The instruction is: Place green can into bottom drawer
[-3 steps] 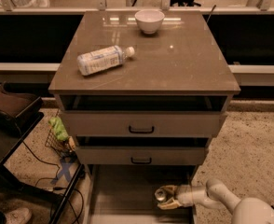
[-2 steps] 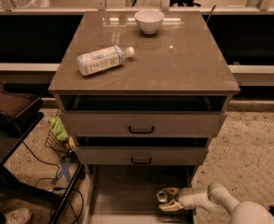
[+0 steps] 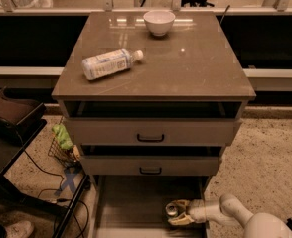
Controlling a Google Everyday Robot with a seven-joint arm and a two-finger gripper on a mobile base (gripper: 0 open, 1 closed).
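Observation:
The bottom drawer [image 3: 131,202] is pulled out at the foot of the cabinet, showing its flat grey floor. My gripper [image 3: 177,213] reaches in from the lower right and sits low inside the drawer near its right side. Its tan fingers [image 3: 182,220] are opening around the green can [image 3: 172,211]. The can stands upright with its silver top showing; its dark body is mostly hidden by the fingers. I cannot tell whether the can rests on the drawer floor.
On the cabinet top lie a clear plastic bottle [image 3: 109,63] with a white label, on its side, and a white bowl [image 3: 159,22]. The two upper drawers [image 3: 151,132] stand slightly open. A dark stand [image 3: 12,128] and cables [image 3: 69,182] are at the left.
The gripper with the can has moved slightly lower and toward the front of the bottom drawer. The bottle and bowl have not moved.

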